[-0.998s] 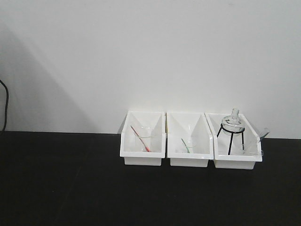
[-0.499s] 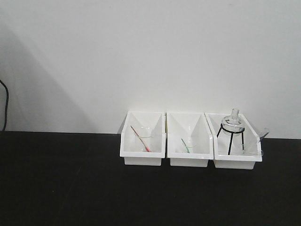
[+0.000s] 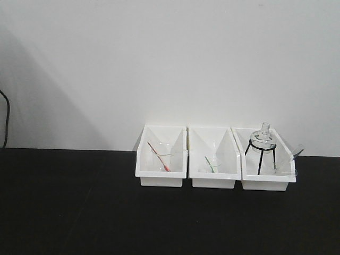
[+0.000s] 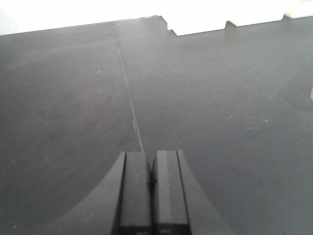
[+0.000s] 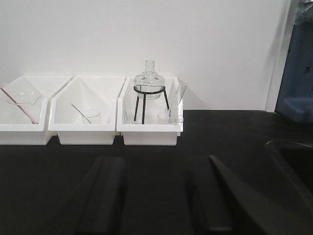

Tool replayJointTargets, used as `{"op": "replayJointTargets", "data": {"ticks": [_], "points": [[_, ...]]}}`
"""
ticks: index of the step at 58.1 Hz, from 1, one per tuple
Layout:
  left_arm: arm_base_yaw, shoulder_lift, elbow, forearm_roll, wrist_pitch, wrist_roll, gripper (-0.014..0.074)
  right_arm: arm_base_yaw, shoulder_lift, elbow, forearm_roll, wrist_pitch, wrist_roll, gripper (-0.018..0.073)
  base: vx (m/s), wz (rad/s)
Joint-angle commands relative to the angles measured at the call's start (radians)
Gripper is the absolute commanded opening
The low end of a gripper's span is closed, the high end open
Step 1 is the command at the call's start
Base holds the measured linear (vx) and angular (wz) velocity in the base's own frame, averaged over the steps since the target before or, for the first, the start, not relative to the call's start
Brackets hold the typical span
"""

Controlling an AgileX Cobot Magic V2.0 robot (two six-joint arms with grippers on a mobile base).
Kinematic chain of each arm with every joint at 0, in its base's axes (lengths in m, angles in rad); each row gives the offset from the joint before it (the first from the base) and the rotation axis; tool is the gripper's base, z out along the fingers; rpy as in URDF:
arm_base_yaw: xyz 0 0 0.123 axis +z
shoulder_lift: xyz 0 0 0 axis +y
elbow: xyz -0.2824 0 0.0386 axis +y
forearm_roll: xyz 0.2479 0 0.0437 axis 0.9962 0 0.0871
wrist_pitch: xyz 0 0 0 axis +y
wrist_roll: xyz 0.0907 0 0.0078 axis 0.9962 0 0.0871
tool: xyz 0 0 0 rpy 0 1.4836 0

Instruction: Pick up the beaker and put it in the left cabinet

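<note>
Stillness marks the front view: against the frames from a second and half a second ago, nothing on the black table (image 3: 79, 202) has shifted, and no arm has entered that view.

Three white bins stand side by side in the centre right of the frame, backed against the white wall (image 3: 159, 64). The left bin (image 3: 159, 179) holds a larger beaker (image 3: 164, 151) with a red-tipped rod (image 3: 158, 155) leaning in it. The middle bin (image 3: 213, 182) holds a small beaker (image 3: 214, 162) with a green rod (image 3: 208, 163). The right bin (image 3: 268, 184) holds a round flask (image 3: 263, 139) on a black tripod (image 3: 259, 159), a tiny beaker (image 5: 163, 116) just beside the tripod's legs, and a clear tube (image 5: 182, 93) leaning on the bin's right wall. All the glass is inside the bins and untouched; which beaker the task means cannot be told.

The left gripper (image 4: 150, 169), at the bottom centre of its wrist view, has its fingers (image 4: 134, 191) pressed together with nothing between them, above bare table crossed by a thin seam (image 4: 128, 93); the bins' white fronts show only at the upper edge there.

The right gripper (image 5: 156, 196) is partly open and holds nothing, its blurred dark fingers (image 5: 105, 196) low in the frame, well short of the bins. The flask and tripod crowd the tiny beaker. A dark cable (image 3: 5, 122) hangs at the far left edge of the front view
</note>
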Motion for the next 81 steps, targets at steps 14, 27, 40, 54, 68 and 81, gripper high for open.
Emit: {"op": "replayJointTargets", "data": {"ticks": [14, 27, 40, 54, 68, 81], "points": [[-0.006, -0.010, -0.019, -0.011, -0.082, -0.001, -0.0006, 0.088, 0.190, -0.035, -0.007, -0.123, 0.090, 0.0433, 0.00, 0.00], [-0.006, -0.010, -0.019, -0.011, -0.082, -0.001, -0.0006, 0.357, 0.412, -0.035, -0.118, -0.268, 0.092, 0.0433, 0.00, 0.00], [-0.006, -0.010, -0.019, -0.011, -0.082, -0.001, -0.0006, 0.479, 0.608, -0.035, -0.155, -0.341, 0.092, 0.0459, 0.00, 0.00], [-0.006, -0.010, -0.019, -0.011, -0.082, -0.001, -0.0006, 0.505, 0.798, -0.035, -0.197, -0.556, 0.092, 0.0608, 0.00, 0.00], [-0.006, -0.010, -0.019, -0.011, -0.082, -0.001, -0.0006, 0.520, 0.988, -0.035, -0.276, -0.799, 0.094, 0.0670, 0.00, 0.00], [-0.006, -0.010, -0.019, -0.011, -0.082, -0.001, -0.0006, 0.520, 1.142, -0.035, -0.274, -0.987, 0.094, 0.0666, 0.00, 0.00]]}}
